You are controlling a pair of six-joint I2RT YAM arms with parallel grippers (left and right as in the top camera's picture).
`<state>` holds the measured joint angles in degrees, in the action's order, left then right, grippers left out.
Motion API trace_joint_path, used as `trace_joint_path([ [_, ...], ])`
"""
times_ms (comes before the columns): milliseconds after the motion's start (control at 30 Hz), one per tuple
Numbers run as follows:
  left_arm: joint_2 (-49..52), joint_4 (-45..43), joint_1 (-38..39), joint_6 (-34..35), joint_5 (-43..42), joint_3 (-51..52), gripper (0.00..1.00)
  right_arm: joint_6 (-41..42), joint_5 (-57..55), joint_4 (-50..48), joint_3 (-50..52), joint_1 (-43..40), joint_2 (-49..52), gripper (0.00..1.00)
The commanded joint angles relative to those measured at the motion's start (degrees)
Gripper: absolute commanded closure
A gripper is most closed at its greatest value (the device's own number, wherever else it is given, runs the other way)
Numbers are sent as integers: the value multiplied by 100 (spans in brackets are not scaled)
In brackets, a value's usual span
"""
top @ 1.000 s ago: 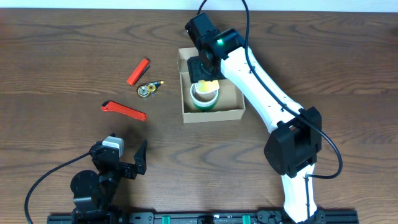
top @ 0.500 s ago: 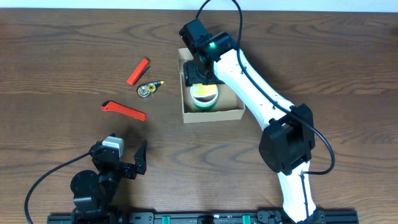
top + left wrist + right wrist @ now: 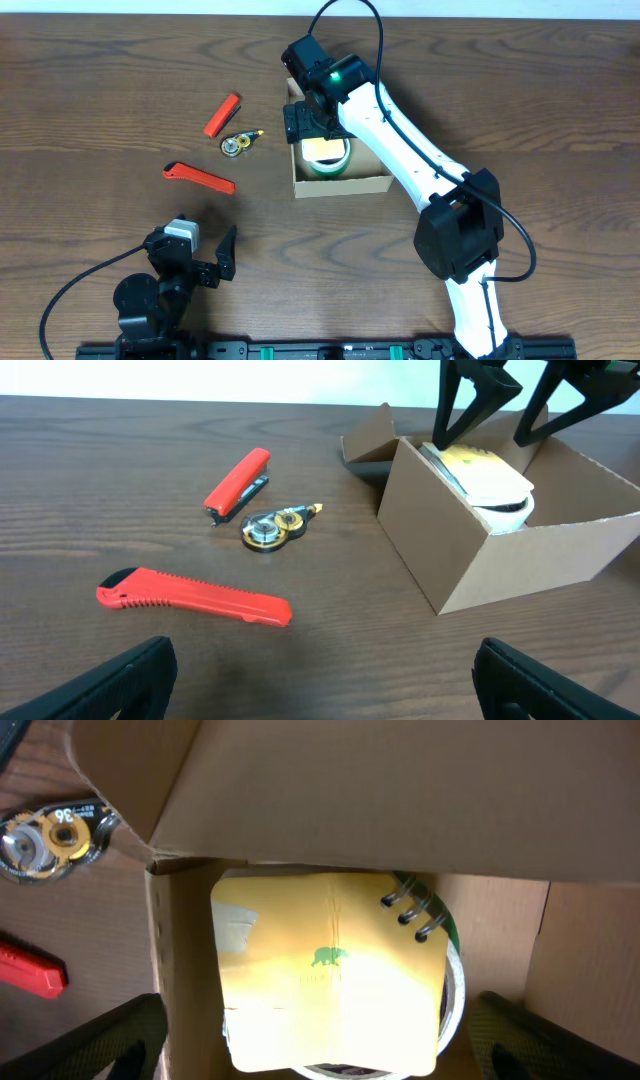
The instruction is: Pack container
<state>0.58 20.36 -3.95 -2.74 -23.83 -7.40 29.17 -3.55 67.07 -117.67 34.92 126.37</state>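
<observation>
Hovering above the box (image 3: 340,186) on the desk (image 3: 120,80), the right gripper (image 3: 304,122) is standing spread and empty over a notepad (image 3: 330,980) lying on a tape roll (image 3: 505,510) inside; rising straight up is advisable, clearing the flap (image 3: 350,790). The left gripper (image 3: 215,262) is idling, spread.

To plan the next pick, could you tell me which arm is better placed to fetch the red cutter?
Probably left: the left gripper, open, sits nearest the cutter, which lies in its wrist view; the right gripper hangs over the box.
</observation>
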Motion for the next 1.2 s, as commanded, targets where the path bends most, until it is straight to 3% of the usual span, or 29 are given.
trace_joint_path([
  [0, -28, 20, 22, 83, -61, 118, 5, 39, -74, 83, -74, 74, -9, 1],
  [200, -28, 20, 22, 83, -61, 118, 4, -44, -76, 216, -83, 68, -557, 1],
  [433, -28, 20, 22, 83, -61, 118, 5, -898, -271, 299, -83, -9, -1775, 1],
  [600, -28, 20, 22, 83, -61, 118, 5, -1460, -280, 739, -83, -195, -2662, 1],
  [867, -28, 20, 22, 83, -61, 118, 5, -1707, -1200, 1565, 33, -389, -4142, 1],
  [1000, -28, 20, 22, 83, -61, 118, 5, -1707, -1526, 1574, 699, -404, -4935, 1],
  [1167, -28, 20, 22, 83, -61, 118, 5, -1779, -1593, 1071, 2352, -546, -6181, 1],
])
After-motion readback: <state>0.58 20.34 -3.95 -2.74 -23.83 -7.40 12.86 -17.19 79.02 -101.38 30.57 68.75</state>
